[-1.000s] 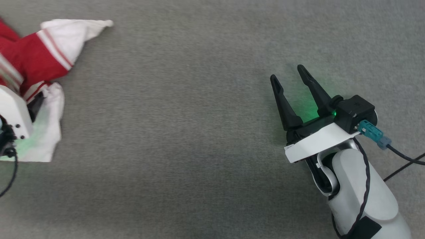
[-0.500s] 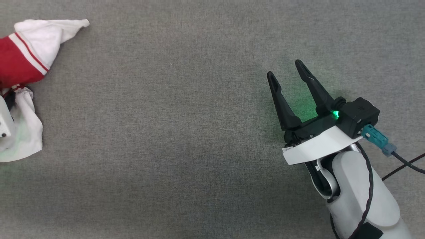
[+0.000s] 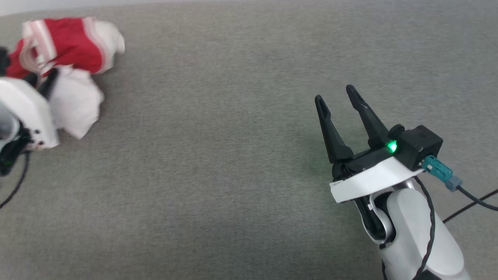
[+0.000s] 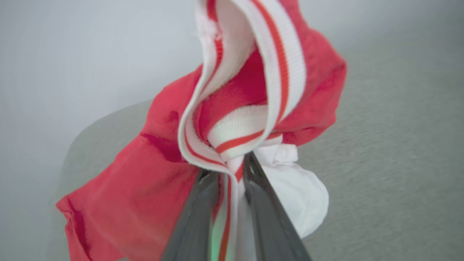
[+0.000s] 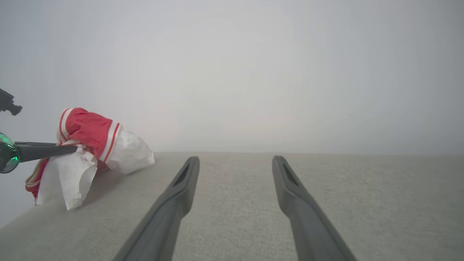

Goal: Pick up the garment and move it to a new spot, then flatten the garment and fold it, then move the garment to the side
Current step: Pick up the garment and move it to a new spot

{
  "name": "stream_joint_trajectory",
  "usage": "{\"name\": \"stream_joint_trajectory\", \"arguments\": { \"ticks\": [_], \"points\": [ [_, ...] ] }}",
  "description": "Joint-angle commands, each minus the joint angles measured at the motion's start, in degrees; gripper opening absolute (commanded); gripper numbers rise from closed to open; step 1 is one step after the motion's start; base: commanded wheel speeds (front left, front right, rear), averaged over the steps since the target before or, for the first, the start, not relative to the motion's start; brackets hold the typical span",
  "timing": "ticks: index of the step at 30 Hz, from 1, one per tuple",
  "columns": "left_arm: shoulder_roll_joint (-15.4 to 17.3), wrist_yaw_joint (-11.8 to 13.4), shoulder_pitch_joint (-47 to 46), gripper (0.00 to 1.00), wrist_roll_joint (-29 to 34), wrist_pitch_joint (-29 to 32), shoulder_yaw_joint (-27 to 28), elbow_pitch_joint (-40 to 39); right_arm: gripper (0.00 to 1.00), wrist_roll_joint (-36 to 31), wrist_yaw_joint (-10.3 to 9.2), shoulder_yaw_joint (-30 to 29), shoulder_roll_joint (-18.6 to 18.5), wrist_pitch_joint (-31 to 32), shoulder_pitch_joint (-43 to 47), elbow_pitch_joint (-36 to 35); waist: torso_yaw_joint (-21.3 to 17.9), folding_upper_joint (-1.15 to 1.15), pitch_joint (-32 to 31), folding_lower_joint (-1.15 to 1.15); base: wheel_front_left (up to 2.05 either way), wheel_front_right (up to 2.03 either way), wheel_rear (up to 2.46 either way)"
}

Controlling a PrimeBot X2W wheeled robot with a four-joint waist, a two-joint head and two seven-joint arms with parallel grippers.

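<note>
The garment [image 3: 74, 39] is a bunched red cloth with white panels and striped bands, at the far left of the grey surface in the head view. My left gripper [image 3: 41, 79] is shut on it. The left wrist view shows the fingers [image 4: 195, 217] pinching a red-and-white striped band, with the garment [image 4: 145, 188] hanging around them and partly raised. In the right wrist view the garment [image 5: 88, 132] hangs from a left finger [image 5: 43, 150], its white end touching the surface. My right gripper [image 3: 335, 95] stands open and empty at the right, well away from the garment; it appears as well as the right gripper [image 5: 235, 159].
The grey fabric surface [image 3: 218, 155] spreads between the two arms. Its far edge [image 3: 116, 4] runs close behind the garment, and its left edge [image 5: 18, 217] lies just beyond it. A black cable [image 3: 470, 196] trails from the right wrist.
The left gripper has shut on the garment's striped band and raised it, so the cloth is more bunched. The head camera has shifted. The right gripper stays open but has risen a little.
</note>
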Motion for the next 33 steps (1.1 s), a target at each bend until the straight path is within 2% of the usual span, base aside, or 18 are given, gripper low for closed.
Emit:
{"name": "stream_joint_trajectory", "arguments": {
  "ticks": [1, 6, 10, 12, 13, 17, 21, 26, 30, 33],
  "points": [
    [-0.67, -0.1, -1.35, 0.0, 1.08, -0.79, -1.18, -1.94, 1.0, 0.37, 0.01, -0.48, 0.37, -0.3, 1.24, -0.06, -1.53, 0.0, -1.06, 0.0, 0.0, 0.0, 0.0],
    [-3.96, -0.09, -5.19, 0.0, 3.74, -1.43, -7.15, -9.29, 1.0, 0.97, 0.01, -2.39, 1.24, -0.3, 2.23, -1.18, -5.56, 0.0, -0.55, 0.0, 0.0, 0.0, 0.0],
    [-9.89, -0.1, -8.12, 0.0, 5.47, 0.16, -11.49, -11.26, 1.0, 1.67, 0.01, -4.44, 1.8, -0.3, 2.6, -1.9, -8.4, 0.0, 0.72, 0.0, 0.0, 0.0, 0.0],
    [-12.88, 0.03, -10.86, 0.0, 7.25, 0.32, -13.07, -9.95, 1.0, 2.05, 0.01, -5.12, 2.08, -0.29, 2.41, -2.37, -10.01, 0.0, 1.64, 0.0, 0.0, 0.0, 0.0],
    [-12.88, 0.03, -10.86, 0.0, 7.25, 0.32, -13.07, -9.95, 1.0, 2.05, 0.01, -5.12, 2.08, -0.29, 2.41, -2.37, -10.01, 0.0, 1.64, 0.0, 0.0, 0.0, 0.0],
    [-20.16, 0.03, -15.25, 0.0, 9.98, -1.91, -15.29, -5.64, 1.0, 2.84, 0.01, -6.42, 2.37, -0.3, 1.23, -3.22, -13.3, 0.0, 3.72, 0.0, 0.0, 0.0, 0.0],
    [-24.96, 0.02, -17.81, 0.0, 10.4, -4.81, -17.16, -2.03, 1.0, 4.6, 0.01, -7.83, 2.45, -0.29, 1.16, -3.95, -16.08, 0.0, 5.32, 0.0, 0.0, 0.0, 0.0],
    [-25.51, 0.02, -15.31, 0.0, 9.68, -4.52, -21.7, -2.01, 1.0, 7.31, 0.01, -8.44, 2.43, -0.3, 2.24, -4.42, -18.64, 0.0, 6.15, 0.0, 0.0, 0.0, 0.0],
    [-22.95, 0.02, -11.7, 0.0, 9.11, -1.39, -22.76, -5.55, 1.0, 8.86, 0.01, -8.91, 2.42, -0.3, 3.39, -4.53, -20.11, 0.0, 6.06, 0.0, 0.0, 0.0, 0.0],
    [-20.56, 0.02, -7.88, 0.0, 10.44, 3.44, -22.99, -9.25, 1.0, 9.86, 0.01, -9.71, 2.43, -0.3, 4.07, -4.9, -20.9, 0.0, 6.12, 0.0, 0.0, 0.0, 0.0]
  ]
}}
